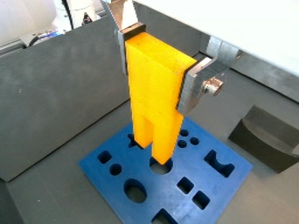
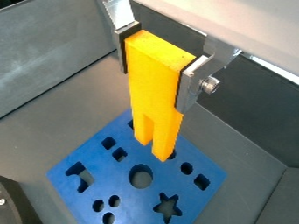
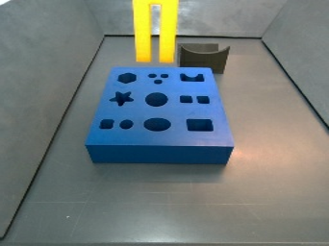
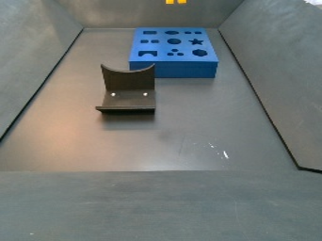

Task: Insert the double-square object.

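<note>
Yellow-orange and upright, the double-square object (image 1: 158,101) hangs clamped in the gripper (image 1: 162,66), whose silver fingers (image 1: 195,85) press its upper part from two opposite sides in both wrist views. Its two square bars point down, the narrow slot between them open at the lower end, and their tips stand over the top face of the blue block (image 1: 117,171), well above it, with a clear gap between. In a wrist view the same hold shows on the object (image 2: 158,96), with a round hole and a star-shaped hole in the block (image 2: 82,162) nearby. In a side view the two bars (image 3: 154,34) rise at 12 o'clock behind the block (image 3: 161,144), their tops cut off by the frame edge, and the dark grey notched block (image 3: 206,56) sits on the floor at about 1 o'clock, just beyond the blue block's far corner. In a side view the grey piece (image 4: 126,91) lies close to the blue block (image 4: 176,58).
</note>
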